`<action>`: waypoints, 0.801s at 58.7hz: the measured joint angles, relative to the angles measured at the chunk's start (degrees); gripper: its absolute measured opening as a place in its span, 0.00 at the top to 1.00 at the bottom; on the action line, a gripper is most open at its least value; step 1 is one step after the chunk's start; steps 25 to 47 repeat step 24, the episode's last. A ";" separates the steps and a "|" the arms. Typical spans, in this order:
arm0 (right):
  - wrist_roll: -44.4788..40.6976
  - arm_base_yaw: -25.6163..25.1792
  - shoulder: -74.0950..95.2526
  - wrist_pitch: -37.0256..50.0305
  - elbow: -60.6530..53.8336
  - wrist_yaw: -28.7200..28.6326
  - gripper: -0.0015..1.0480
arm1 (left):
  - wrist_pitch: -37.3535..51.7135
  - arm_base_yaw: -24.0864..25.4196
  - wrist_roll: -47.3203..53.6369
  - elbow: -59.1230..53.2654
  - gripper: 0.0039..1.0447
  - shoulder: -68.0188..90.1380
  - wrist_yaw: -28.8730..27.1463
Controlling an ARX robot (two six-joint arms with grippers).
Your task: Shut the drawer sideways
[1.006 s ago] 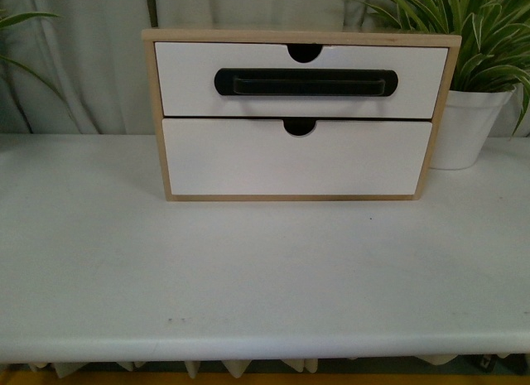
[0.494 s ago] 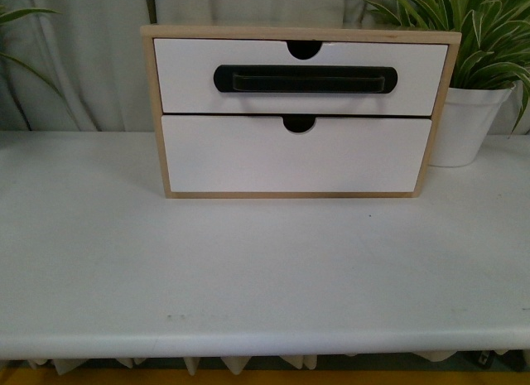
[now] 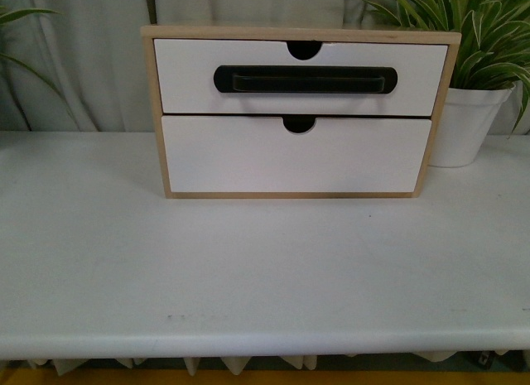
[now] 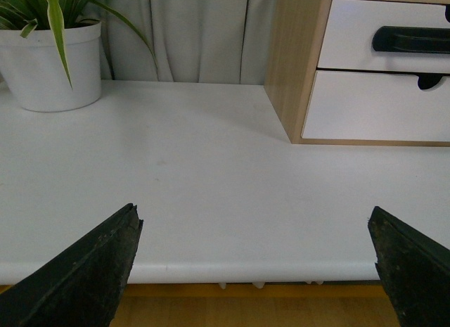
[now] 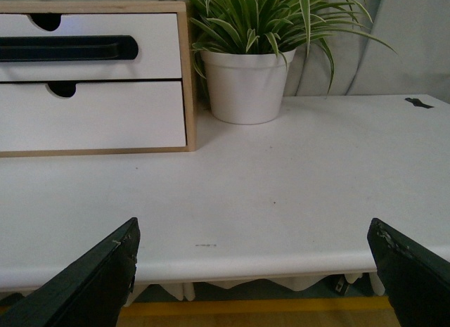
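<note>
The drawer [image 3: 186,79] is the upper one in a small wooden cabinet [image 3: 154,112] at the back of the white table [image 3: 265,269]. It has a white front, a long black handle [image 3: 305,79] and a notch in its top edge. Its front looks about level with the frame. Neither gripper shows in the front view. My left gripper [image 4: 253,271] is open and empty over the table's front edge, with the drawer [image 4: 351,35] far ahead and to one side. My right gripper [image 5: 253,271] is open and empty over the front edge, also far from the drawer [image 5: 158,60].
A plain white lower drawer [image 3: 298,166] sits under the handled one. A white pot with a green plant [image 3: 464,124] stands close to the cabinet's right side. Another potted plant [image 4: 49,67] stands at the back left. A small dark scrap [image 5: 419,102] lies far right.
The front view has shifted a few pixels, so the cabinet sits slightly higher in the picture. The drawer and cabinet have not moved relative to each other.
</note>
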 joint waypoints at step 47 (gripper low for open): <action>0.00 0.00 0.00 0.00 0.00 0.00 0.09 | 0.00 0.00 0.00 0.00 0.06 0.00 0.00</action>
